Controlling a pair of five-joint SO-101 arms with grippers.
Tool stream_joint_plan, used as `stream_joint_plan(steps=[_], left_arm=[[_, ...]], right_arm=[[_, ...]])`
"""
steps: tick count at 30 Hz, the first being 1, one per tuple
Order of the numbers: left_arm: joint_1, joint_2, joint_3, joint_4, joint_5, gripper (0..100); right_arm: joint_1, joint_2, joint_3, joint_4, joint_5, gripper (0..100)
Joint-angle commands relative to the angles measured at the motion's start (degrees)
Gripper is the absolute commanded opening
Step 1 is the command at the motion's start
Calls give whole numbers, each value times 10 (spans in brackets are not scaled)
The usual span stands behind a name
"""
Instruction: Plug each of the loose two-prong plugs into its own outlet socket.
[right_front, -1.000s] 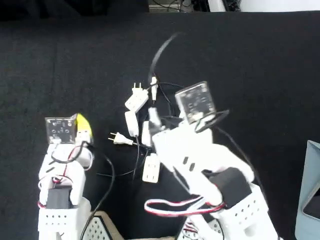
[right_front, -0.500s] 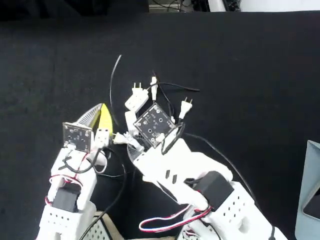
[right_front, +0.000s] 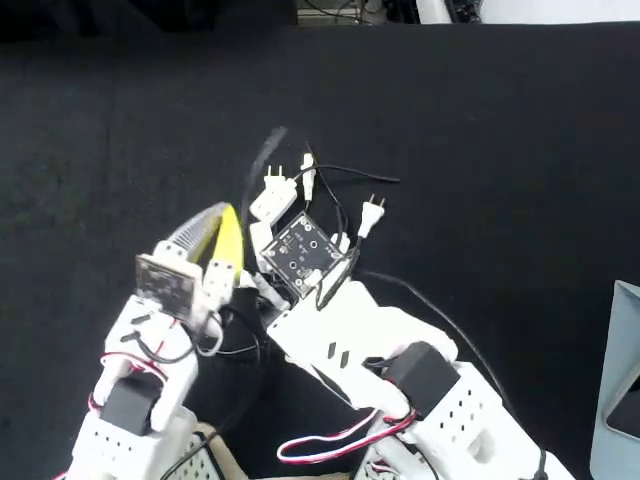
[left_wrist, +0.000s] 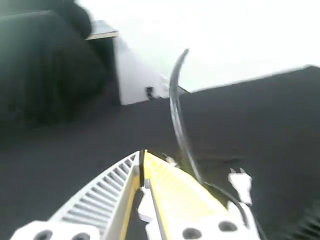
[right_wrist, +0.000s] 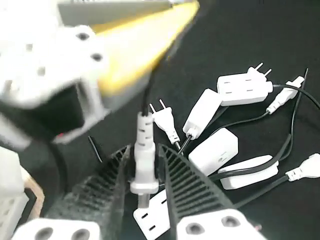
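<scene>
Right wrist view: right gripper (right_wrist: 144, 150) jaws pinched a white plug (right_wrist: 141, 167) by its body. It looked light and rigid, best gripped there. Left gripper (left_wrist: 142, 155) jaws were closed beside its limp cord (left_wrist: 177, 110). Sockets (right_front: 272, 202) lay to the right of the left gripper, and ahead of and under the right one, on the desk (right_front: 480, 150).

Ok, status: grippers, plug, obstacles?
Right gripper shut on white two-prong plug. Left gripper shut by its black cable. White outlet socket close, not joined. Loose white plugs crowd around.
</scene>
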Motion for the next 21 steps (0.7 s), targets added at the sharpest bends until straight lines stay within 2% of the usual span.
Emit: stream_joint_plan(steps=[1,7,15,21], left_arm=[[84,-5,-68,81,-40,30],[113,-5,-136,151,-38,30],[116,-5,-134,153,-39,30],[150,-4,-132,154,-40,30]], right_arm=[[-10,-3,-6,-11,4,12],[-10,-7,-1,-9,4,12],[-10,-7,-1,-11,4,12],[-7,-7,0,-8,4,12]])
